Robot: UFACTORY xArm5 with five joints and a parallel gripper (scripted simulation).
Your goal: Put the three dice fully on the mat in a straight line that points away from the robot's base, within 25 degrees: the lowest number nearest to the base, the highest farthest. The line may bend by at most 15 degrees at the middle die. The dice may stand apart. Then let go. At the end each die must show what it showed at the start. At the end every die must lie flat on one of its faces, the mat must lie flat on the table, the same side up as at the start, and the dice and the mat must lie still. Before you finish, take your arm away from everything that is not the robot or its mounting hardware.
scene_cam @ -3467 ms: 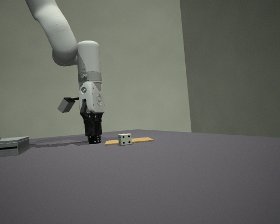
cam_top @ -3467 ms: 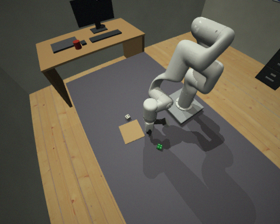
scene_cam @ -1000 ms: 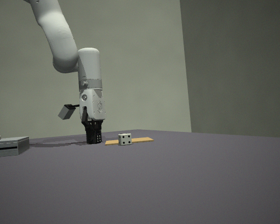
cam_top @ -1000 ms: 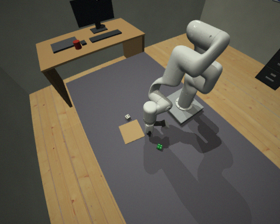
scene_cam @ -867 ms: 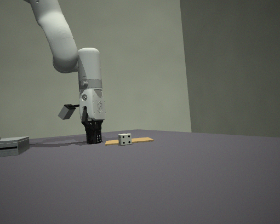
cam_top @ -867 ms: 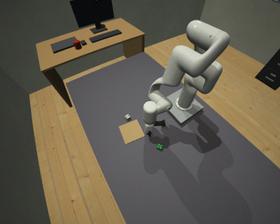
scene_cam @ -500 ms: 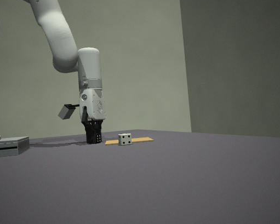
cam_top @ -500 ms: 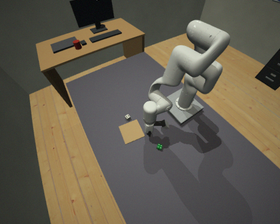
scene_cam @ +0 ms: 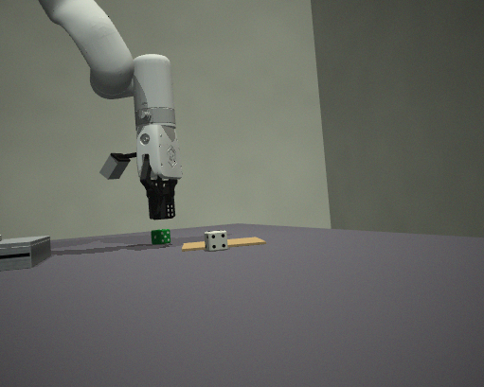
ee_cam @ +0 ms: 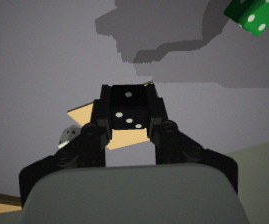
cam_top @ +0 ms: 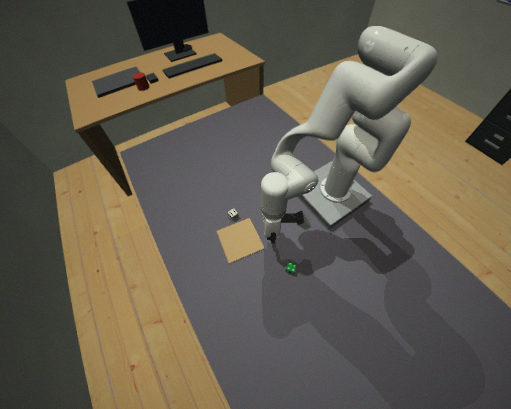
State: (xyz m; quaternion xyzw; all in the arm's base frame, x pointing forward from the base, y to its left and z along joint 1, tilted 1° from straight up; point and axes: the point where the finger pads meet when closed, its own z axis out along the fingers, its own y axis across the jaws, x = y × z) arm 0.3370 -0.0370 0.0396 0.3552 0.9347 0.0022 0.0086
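My gripper (cam_top: 272,239) (scene_cam: 162,215) (ee_cam: 128,96) is shut on a black die (ee_cam: 128,121), held above the table just on the base side of the mat. In the wrist view the die shows one pip on one face and three on another. A green die (cam_top: 291,268) (scene_cam: 161,237) (ee_cam: 251,18) lies on the table off the mat, apparently four pips up. A white die (cam_top: 233,213) (scene_cam: 216,240) (ee_cam: 70,135) lies beside the mat, a four on one side face; its top number is too small to read. The tan mat (cam_top: 240,241) (scene_cam: 249,242) (ee_cam: 126,139) lies flat and bears no die.
The robot's base plate (cam_top: 332,213) (scene_cam: 35,253) stands on the dark grey surface (cam_top: 202,191), on the far side of the gripper from the mat. A desk (cam_top: 119,103) with a monitor, a keyboard and a red cup stands farther back.
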